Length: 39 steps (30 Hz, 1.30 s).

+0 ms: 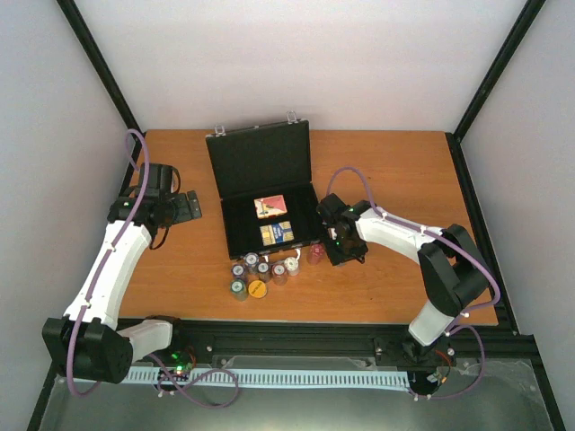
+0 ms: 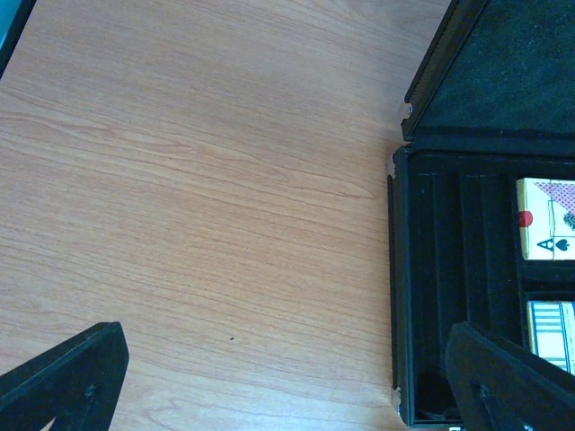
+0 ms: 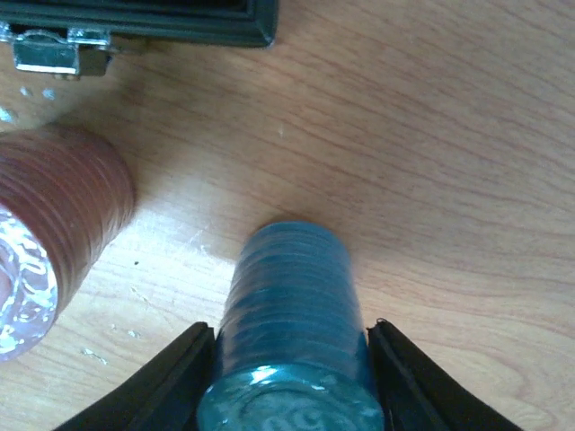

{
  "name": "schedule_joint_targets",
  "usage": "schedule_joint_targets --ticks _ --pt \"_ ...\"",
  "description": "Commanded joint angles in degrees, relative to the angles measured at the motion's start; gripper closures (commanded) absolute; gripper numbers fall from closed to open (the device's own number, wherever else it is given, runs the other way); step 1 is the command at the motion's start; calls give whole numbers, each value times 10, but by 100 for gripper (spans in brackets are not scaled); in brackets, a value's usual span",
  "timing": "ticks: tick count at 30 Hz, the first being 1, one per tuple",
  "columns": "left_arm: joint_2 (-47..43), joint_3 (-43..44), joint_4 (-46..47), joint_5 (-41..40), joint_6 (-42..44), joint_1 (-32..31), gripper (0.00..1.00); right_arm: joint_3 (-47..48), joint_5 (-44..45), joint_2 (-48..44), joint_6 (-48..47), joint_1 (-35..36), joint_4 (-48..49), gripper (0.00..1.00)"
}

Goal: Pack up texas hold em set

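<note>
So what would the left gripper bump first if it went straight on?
Probably the bare wooden table, right beside the open black case. The left gripper has nothing between its fingers, though depth is unclear.

I see a black case (image 1: 260,180) with a silver latch (image 3: 54,49) on an orange-brown, wood-grained surface (image 2: 198,206). One card deck (image 2: 546,220) shows a red-patterned panel, a red dot and a black spade on white. The other deck (image 2: 552,328) has blue-and-white stripes. My right wrist view shows a teal chip stack (image 3: 292,296) beside a reddish-brown chip stack (image 3: 72,215).
</note>
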Motion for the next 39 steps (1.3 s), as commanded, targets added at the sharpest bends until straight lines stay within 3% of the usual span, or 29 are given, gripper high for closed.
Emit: schedule_joint_targets --ticks 1,8,11,15,25,31,39 --pt "6 24 8 -3 0 -1 0 -5 7 8 1 -4 6 57" --pt "5 24 8 -1 0 0 0 21 31 -10 8 -8 -20 83" --pt "4 24 6 -2 1 -1 0 69 61 -36 2 -16 -49 83" --pt "2 22 8 -1 2 -1 0 137 39 -36 -17 -43 -46 82" --pt "2 20 12 0 6 -1 0 99 -49 -11 -19 -52 260 81" --pt "0 11 13 0 10 0 0 127 -19 52 -33 -52 337 82" --pt "-1 4 17 8 10 0 0 178 11 135 -40 -52 366 84"
